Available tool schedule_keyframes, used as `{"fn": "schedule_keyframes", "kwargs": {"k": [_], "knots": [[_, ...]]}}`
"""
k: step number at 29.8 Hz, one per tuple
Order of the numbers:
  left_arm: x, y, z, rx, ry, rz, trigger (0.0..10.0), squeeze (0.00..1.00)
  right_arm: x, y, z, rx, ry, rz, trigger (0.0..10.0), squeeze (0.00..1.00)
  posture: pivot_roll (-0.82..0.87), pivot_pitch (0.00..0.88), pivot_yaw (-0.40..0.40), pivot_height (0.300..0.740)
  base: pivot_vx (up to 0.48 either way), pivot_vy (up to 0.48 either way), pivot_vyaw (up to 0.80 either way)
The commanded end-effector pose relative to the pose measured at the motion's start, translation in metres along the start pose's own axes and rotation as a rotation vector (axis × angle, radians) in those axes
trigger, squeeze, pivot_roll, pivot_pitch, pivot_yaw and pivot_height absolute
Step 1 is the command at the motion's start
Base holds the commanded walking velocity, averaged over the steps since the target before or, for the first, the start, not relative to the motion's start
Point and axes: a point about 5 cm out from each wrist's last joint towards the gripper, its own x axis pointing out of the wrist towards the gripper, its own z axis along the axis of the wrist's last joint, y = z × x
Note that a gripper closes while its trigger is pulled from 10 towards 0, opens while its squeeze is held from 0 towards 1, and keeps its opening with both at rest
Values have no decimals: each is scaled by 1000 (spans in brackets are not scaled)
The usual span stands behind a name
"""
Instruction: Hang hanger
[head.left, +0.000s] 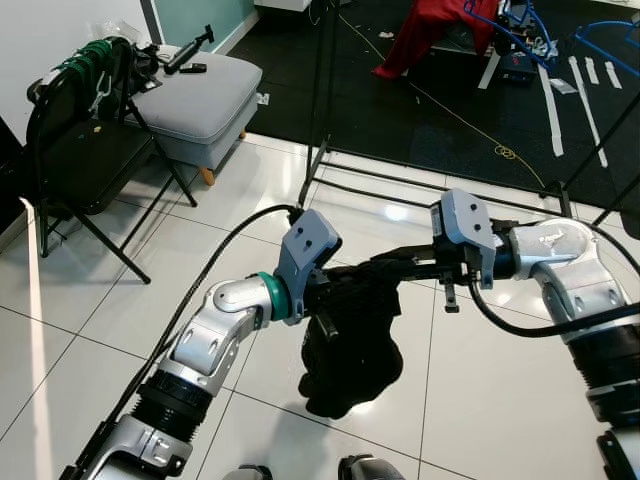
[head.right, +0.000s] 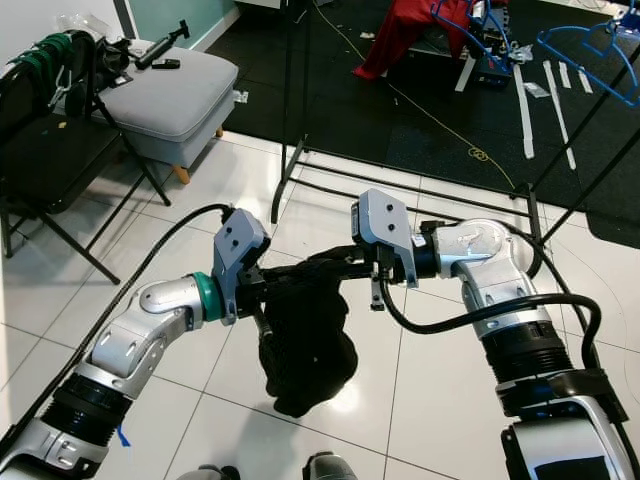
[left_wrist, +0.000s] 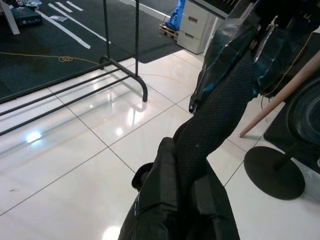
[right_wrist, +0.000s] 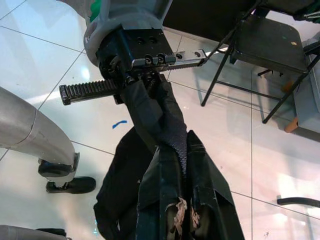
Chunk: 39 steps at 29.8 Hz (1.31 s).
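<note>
White tiles (head.left: 120, 300); garment (head.left: 350, 340) between both tools

Count, this frame:
- End effectors: 2, left end effector (head.left: 335, 290) and right end effector (head.left: 400, 265).
- Black garment (head.left: 350, 340): 1.
- Clothes rack (head.left: 325, 90), black metal: 1.
- Folding chair (head.left: 75, 160), black: 1.
- Grey ottoman (head.left: 200, 95): 1.
- Red cloth (head.left: 425, 30) on the dark carpet: 1.
- Blue hangers (head.right: 590, 45): at least 2 seen.
- Fan base (left_wrist: 275, 172), round, black: 1.
</note>
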Motion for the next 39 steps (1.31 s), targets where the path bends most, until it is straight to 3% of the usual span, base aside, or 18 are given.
{"fn": "schedule_keyframes", "kwargs": {"k": [1, 13, 14, 20, 21, 22, 24, 25, 26, 28, 30, 32, 33, 34, 35, 36, 37, 39], "knots": [[2, 0, 1, -2, -14, -13, 0, 0, 2, 3, 2, -7, -13, 25, 0, 0, -103, 31, 10, 740, 0, 0, 0], [-1, 7, 10, -35, -103, 31, 0, 0, 6, 8, -4, 15, -12, -7, 0, 0, -97, 35, 8, 740, 0, 0, 0], [-9, 14, 15, -60, -157, 83, 0, 0, 13, 13, -10, 72, -72, -80, 10000, 1000, -94, 34, 11, 740, 0, 0, 0], [-16, 18, 17, -53, -169, 91, 0, 0, 20, 23, -18, 99, -94, -120, 10000, 1000, -91, 36, 15, 740, 0, 0, 0], [-19, 19, 17, -41, -158, 76, 0, 0, 21, 25, -21, 100, -95, -176, 10000, 671, -86, 40, 17, 740, 0, 0, 0], [-23, 21, 18, -20, -145, 59, 0, 0, 19, 25, -24, 105, -106, -256, 10000, 0, -82, 42, 18, 740, 0, 0, 0], [-23, 21, 18, -20, -145, 59, 0, 0, 19, 25, -24, 105, -106, -256, 10000, 0, -82, 42, 18, 740, 0, 0, 0], [-26, 22, 19, -6, -136, 47, 0, 0, 16, 24, -26, 113, -121, -335, 10000, 0, -82, 40, 21, 740, 0, 0, 0], [-26, 22, 19, -6, -136, 47, 0, 0, 16, 24, -26, 113, -121, -335, 10000, 0, -82, 40, 21, 740, 0, 0, 0], [-34, 24, 24, 7, -135, -16, 0, 0, -3, 15, -27, 160, -230, -646, 10000, 0, -81, 40, 25, 740, 0, 0, 0], [-34, 24, 24, 7, -135, -16, 0, 0, -3, 15, -27, 160, -230, -646, 10000, 0, -81, 40, 25, 740, 0, 0, 0], [-40, 23, 22, 31, -95, -92, 0, 0, -26, 16, -34, 248, -310, -948, 10000, 0, -82, 40, 36, 740, 0, 0, 0], [-40, 23, 22, 31, -95, -92, 0, 0, -26, 16, -34, 248, -310, -948, 10000, 0, -82, 40, 36, 740, 0, 0, 0], [-42, 22, 21, 42, -75, -117, 0, 0, -33, 19, -39, 288, -319, -1046, 10000, 0, -84, 41, 39, 740, 0, 0, 0], [-43, 21, 20, 52, -56, -147, 0, 0, -39, 26, -53, 364, -255, -1163, 10000, 0, -88, 44, 45, 740, 0, 0, 0], [-43, 21, 20, 52, -56, -147, 0, 0, -39, 26, -53, 364, -255, -1163, 10000, 0, -88, 44, 45, 740, 0, 0, 0], [-45, 19, 20, 58, -45, -187, 0, 0, -42, 37, -71, 430, -155, -1249, 10000, 0, -88, 44, 48, 740, 0, 0, 0], [-45, 19, 20, 58, -45, -187, 0, 0, -42, 37, -71, 430, -155, -1249, 10000, 0, -88, 44, 48, 740, 0, 0, 0]]}}
